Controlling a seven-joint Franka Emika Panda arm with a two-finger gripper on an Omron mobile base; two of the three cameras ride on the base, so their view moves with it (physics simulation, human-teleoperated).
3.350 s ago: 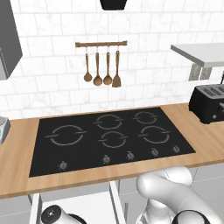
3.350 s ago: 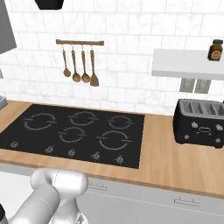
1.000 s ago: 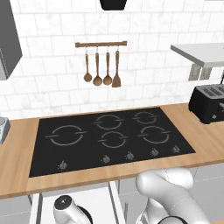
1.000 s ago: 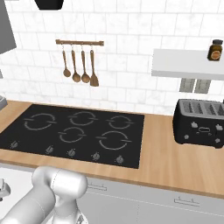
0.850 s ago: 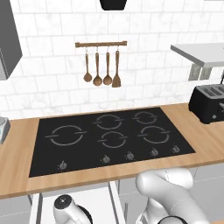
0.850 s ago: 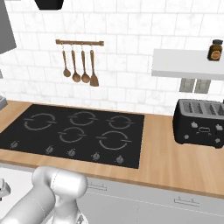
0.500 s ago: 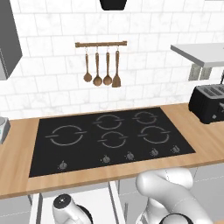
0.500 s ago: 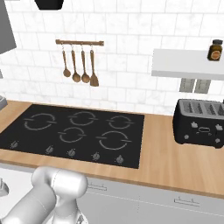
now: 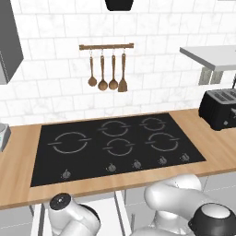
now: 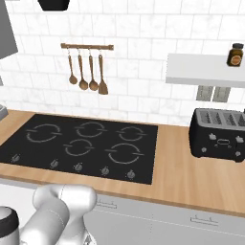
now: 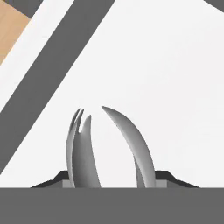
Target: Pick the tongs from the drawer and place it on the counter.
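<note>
- Currently, tongs [image 11: 109, 148]: two silver-grey arms rising from the bottom of the hand view, one with a forked tip, the other a plain curved blade. They stand over the white drawer floor.
- Gripper [image 11: 111, 179]: finger tips barely visible as dark wedges either side of the tongs' arms. Jaws still wide apart, and by the look of it clamped on the tongs.
- Drawer [image 11: 175, 78]: open, flat white inside, grey rails running diagonally across the hand view. A corner of wood shows beyond it at upper left.
- Arm: folded low in front of the cabinets, white elbow and dark joints at the bottom of both base views; the hand works below the counter edge.
- Counter [image 9: 216, 147]: light-brown wood. Bare stretches lie either side of the cooktop.
- Cooktop [image 9: 115, 145]: black, five rings, set into the counter.
- Toaster [image 10: 217, 134]: black, on the counter at right.
- Wooden utensils [image 9: 107, 69]: hanging on a wall rail, not part of the job.
- Progress: grasp appears made, tongs not yet out of the drawer. Left to do, as I judge it: lift clear, carry up over the edge, set down on bare counter.
</note>
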